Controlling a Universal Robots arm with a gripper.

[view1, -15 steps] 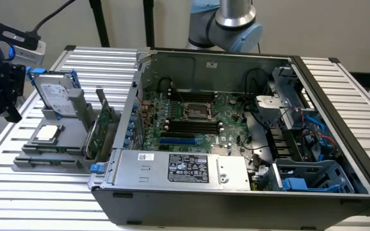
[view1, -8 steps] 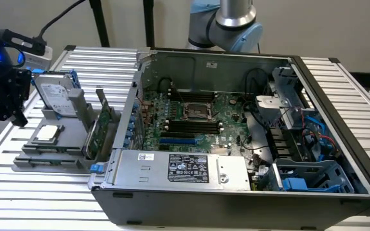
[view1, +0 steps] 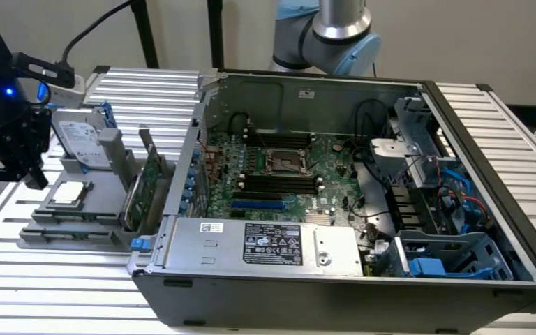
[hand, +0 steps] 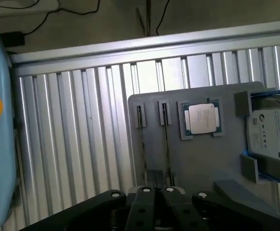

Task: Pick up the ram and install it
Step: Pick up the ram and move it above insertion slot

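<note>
**Exterior view:** The black end effector (view1: 12,174) hangs over the grey plastic parts fixture (view1: 100,183), well apart from the open computer case (view1: 343,293).

**Wrist view:** The ram appears to be the thin dark edge (hand: 142,144) standing in a fixture slot near the square silver processor (hand: 202,119). The end effector (hand: 157,190) is closed. Centre it on one stick, square to the slot.

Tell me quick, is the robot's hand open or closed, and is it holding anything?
Hand: closed, with nothing held in it.
</note>
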